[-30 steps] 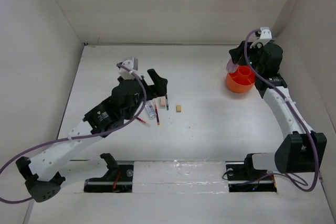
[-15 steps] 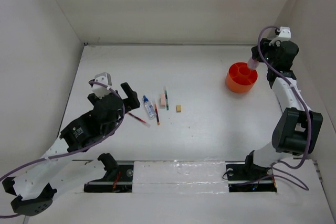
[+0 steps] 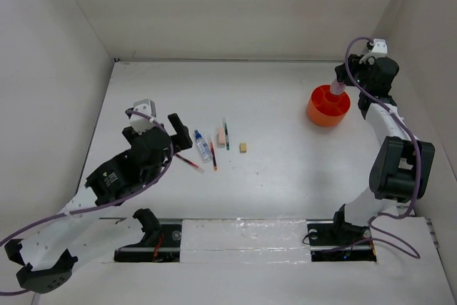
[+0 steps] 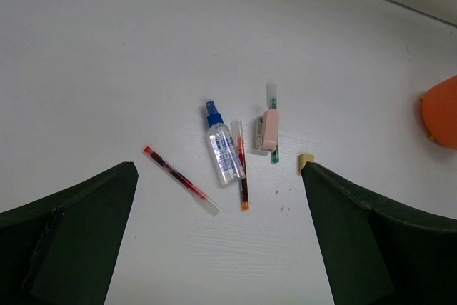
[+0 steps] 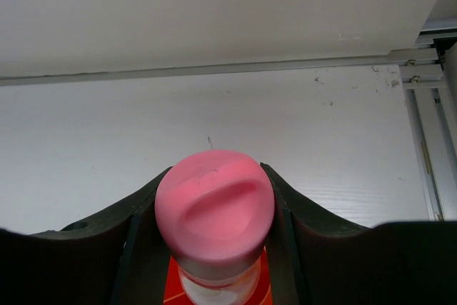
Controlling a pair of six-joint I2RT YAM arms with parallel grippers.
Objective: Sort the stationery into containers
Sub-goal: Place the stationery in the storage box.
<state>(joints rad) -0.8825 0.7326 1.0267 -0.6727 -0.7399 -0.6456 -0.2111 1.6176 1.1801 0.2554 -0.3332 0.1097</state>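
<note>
Orange tub (image 5: 173,289) largely behind pink-capped cylinder (image 5: 214,208), apparently.

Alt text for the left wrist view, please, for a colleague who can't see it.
Open left pincer frames stationery on the white table: clear blue-capped bottle, two red pens, pink eraser alongside a green pen, tan cube. The orange tub peeks in at right.

Tub (image 3: 319,113): orange, round, is sitting at the far right of the table (image 3: 285,176).
Right gripper (image 3: 341,68): is hanging over the tub's far rim and seems to be gripping a pinkish cylinder (image 3: 335,91), though it is too small here to be sure.
Left gripper (image 3: 154,126): jaws are standing wide with nothing between them, left of the cluster.
Cluster, mid-table, left to right: red pen (image 3: 187,163) is lying slantwise; bottle (image 3: 203,146); second red pen (image 3: 213,156); eraser (image 3: 221,136) is lying against green pen (image 3: 226,134); cube (image 3: 243,147) is sitting just apart.
</note>
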